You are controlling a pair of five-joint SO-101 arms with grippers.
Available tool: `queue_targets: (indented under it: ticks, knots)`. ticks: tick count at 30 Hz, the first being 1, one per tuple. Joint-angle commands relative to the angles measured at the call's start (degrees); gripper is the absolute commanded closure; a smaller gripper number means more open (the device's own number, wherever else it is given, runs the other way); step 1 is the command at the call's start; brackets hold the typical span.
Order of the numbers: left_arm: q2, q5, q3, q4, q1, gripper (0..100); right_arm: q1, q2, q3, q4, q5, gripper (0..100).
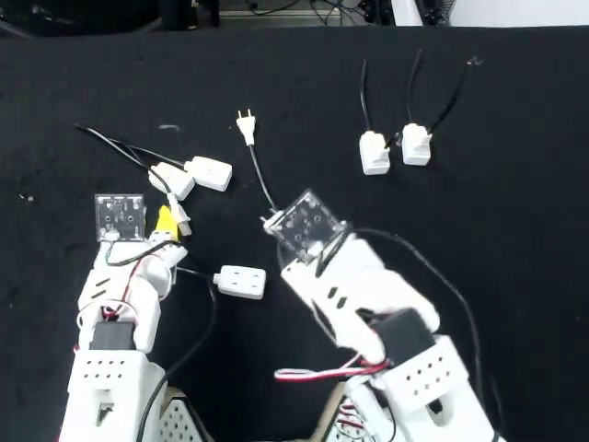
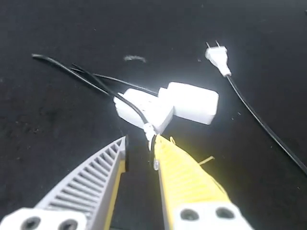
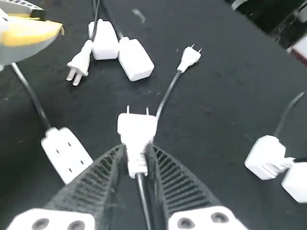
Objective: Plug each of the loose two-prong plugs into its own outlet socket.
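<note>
My right gripper (image 3: 137, 152) is shut on a white two-prong plug (image 3: 136, 130), its prongs pointing away over the black table; from above this gripper (image 1: 274, 222) sits at mid-table. A white outlet socket (image 3: 67, 154) (image 1: 241, 281) lies close beside it. My left gripper (image 2: 140, 142) (image 1: 173, 224), one finger grey and one yellow, stands open, its tips at a loose plug (image 2: 149, 129) (image 3: 76, 65) lying on the table. Just beyond that plug lie two white outlet blocks (image 2: 192, 102) (image 2: 139, 108). Another loose plug (image 1: 246, 123) (image 2: 217, 56) lies farther back.
Two more white outlet blocks (image 1: 374, 152) (image 1: 416, 145) with black cords sit at the back right. Black cords run from the far left (image 1: 115, 143) and across the middle (image 1: 262, 184). The table's far edge (image 1: 294, 26) borders clutter behind.
</note>
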Motion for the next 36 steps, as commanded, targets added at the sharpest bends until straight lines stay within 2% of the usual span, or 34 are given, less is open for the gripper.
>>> queue_targets:
  ticks: [1, 11, 15, 20, 28, 36]
  knots:
    - [-0.4, 0.1, -0.3, -2.1, -0.7, 89, 1.9, 7.7, -11.9, 6.8, 3.0, 98.8]
    - [-0.4, 0.3, 0.0, -2.0, -0.6, 89, 1.9, 32.9, -31.3, 20.5, 9.2, 98.8]
    - [-0.4, 2.9, -0.1, -2.0, 2.2, 89, 1.4, 39.2, -33.3, 21.0, 6.8, 98.8]
    - [-0.4, 3.1, -0.1, -1.9, 6.9, 89, -2.4, 39.3, -31.0, 14.1, 2.8, 98.8]
    - [-0.4, 3.3, -0.7, -1.9, 9.7, 89, -7.6, 32.6, -14.1, -3.0, 2.4, 98.8]
    - [-0.4, 3.3, -1.3, -1.9, 10.7, 89, -10.9, 31.9, -9.4, -8.4, -3.6, 98.8]
